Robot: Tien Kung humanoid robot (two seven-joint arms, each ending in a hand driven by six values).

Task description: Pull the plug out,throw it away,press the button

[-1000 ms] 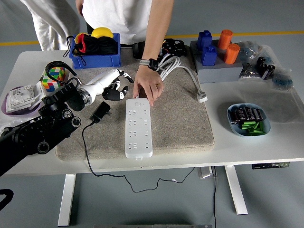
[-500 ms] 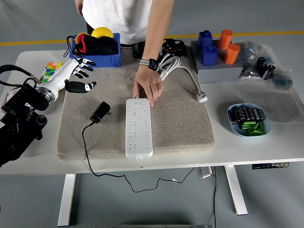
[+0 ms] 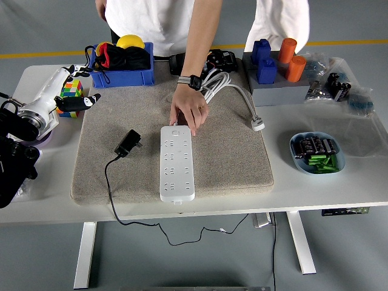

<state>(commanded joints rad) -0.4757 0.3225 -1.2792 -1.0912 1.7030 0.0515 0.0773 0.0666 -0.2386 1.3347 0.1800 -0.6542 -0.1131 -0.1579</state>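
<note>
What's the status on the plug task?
Left hand open, off at the table's left. Black plug out, lying on the mat. Person's hand rests on the power strip.

Black robot arm [image 3: 15, 163] w/ white forearm, black-tipped robot hand [image 3: 76, 91].

A long white power strip [image 3: 177, 163] of smooth, slightly glossy plastic is seen on a beige mat [image 3: 230, 154] of rough, matt, carpet-like cloth. A black plug adapter [image 3: 128, 143] of matt plastic is seen, joined to a thin black cable [image 3: 110, 188] that looks rubbery. The white table top [image 3: 339, 185] is shown smooth and matt. The left hand's shell [image 3: 51, 100] appears as glossy white plastic.
</note>
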